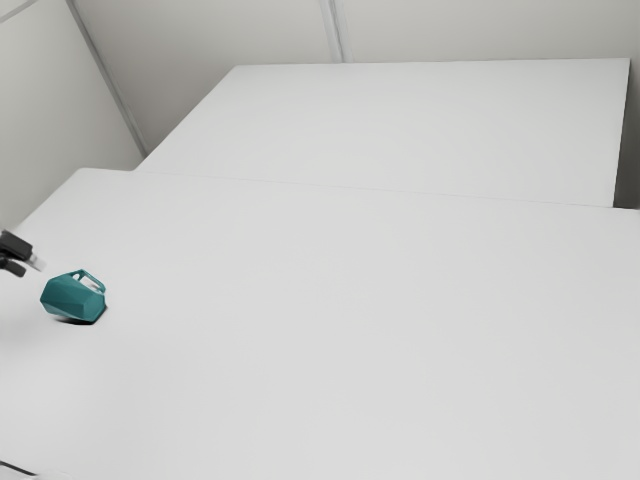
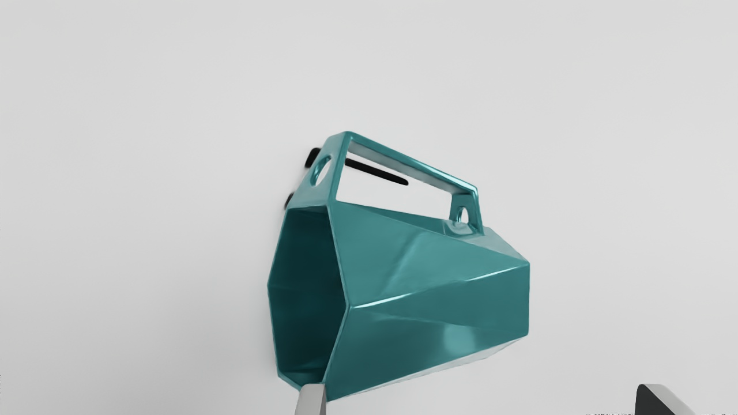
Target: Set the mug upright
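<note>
At the exterior view's left edge the black gripper [image 1: 24, 260] hangs above and beside the teal mug [image 1: 72, 297], a small gap apart. The faceted mug lies on its side on the white table, its handle raised. Seen from the wrist, the mug [image 2: 426, 288] shows its dark open mouth at one end and its narrower base at the other. My gripper [image 2: 478, 400] is open, its fingertips wide apart, one overlapping the mouth's rim in the picture and the other beyond the base. Contact between them cannot be told.
The white table [image 1: 350, 320] spreads out toward the exterior view's right. Behind it stands another pale flat surface [image 1: 400, 125], with light walls around. A thin dark line [image 1: 18, 468] lies at the exterior view's lower left corner.
</note>
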